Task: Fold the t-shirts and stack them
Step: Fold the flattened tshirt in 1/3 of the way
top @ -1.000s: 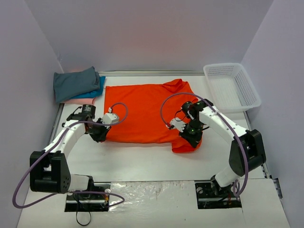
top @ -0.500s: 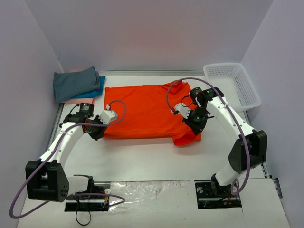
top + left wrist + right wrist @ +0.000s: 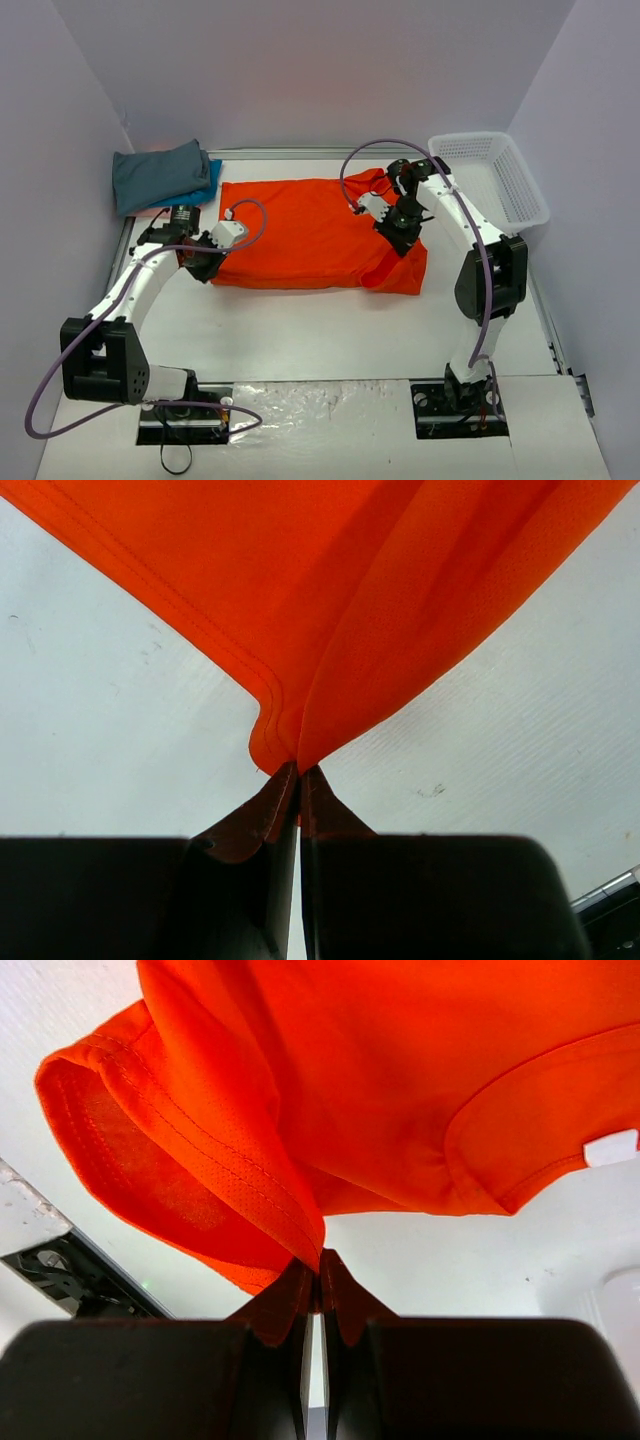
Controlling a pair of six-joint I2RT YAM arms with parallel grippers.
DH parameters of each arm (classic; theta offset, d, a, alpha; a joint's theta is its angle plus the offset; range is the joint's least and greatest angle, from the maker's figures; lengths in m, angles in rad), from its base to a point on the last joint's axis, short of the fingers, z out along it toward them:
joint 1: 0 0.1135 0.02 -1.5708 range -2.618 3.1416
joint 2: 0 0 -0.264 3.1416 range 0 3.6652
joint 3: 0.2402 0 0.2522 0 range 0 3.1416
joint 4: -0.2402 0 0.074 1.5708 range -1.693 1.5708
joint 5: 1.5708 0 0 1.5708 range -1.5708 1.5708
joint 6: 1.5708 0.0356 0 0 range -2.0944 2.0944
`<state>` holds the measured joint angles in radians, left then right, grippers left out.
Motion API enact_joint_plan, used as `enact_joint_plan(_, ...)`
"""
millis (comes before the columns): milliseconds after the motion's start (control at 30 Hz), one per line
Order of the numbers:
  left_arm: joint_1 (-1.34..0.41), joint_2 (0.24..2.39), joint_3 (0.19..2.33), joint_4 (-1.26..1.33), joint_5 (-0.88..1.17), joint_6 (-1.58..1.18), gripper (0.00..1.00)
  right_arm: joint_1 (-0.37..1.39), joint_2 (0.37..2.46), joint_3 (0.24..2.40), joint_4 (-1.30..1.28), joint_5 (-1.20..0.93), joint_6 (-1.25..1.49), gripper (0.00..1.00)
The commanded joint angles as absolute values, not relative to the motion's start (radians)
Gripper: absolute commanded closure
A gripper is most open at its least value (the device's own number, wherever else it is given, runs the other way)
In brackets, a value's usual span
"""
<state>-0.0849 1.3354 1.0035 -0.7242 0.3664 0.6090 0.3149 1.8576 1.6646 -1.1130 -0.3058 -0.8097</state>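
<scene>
The bright orange t-shirt [image 3: 300, 235] lies spread across the middle of the table. My left gripper [image 3: 204, 266] is shut on its near left corner, and the left wrist view shows the hem of the orange t-shirt [image 3: 380, 600] pinched at the tips of the left gripper [image 3: 299, 771]. My right gripper [image 3: 401, 230] is shut on a sleeve fold at the right side, lifted above the cloth. In the right wrist view the orange t-shirt [image 3: 380, 1070] hangs from the right gripper [image 3: 320, 1258]. Folded t-shirts sit at the back left: dark grey-teal [image 3: 155, 175] on blue [image 3: 209, 186] and pale pink [image 3: 170, 211].
A white mesh basket [image 3: 490, 185] stands at the back right, close to the right arm. Purple walls close in the table on three sides. The table's white surface [image 3: 300, 330] lies between the shirt and the arm bases.
Both grippers have moved away from the arm bases, carrying the shirt's near edge toward the back. The right one has travelled farther and higher, dragging the right sleeve over the shirt.
</scene>
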Motion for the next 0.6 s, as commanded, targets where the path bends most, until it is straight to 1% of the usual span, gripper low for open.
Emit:
enact_joint_plan(0, -0.087, 1.344, 1.051, -0.719, 0.353, 0.606, 0.98, 0.304, 1.906, 1.741, -1.184, -0.288, -0.813, 1.0)
enact_joint_plan(300, -0.086, 1.44, 1.083, -0.686, 0.342, 0.615, 0.98, 0.296, 2.042, 1.891, -1.183, -0.259, -0.79, 1.0)
enact_joint_plan(567, -0.084, 1.577, 1.19, -0.67, 0.322, 0.606, 0.98, 0.295, 2.135, 2.003, -1.184, -0.213, -0.773, 1.0)
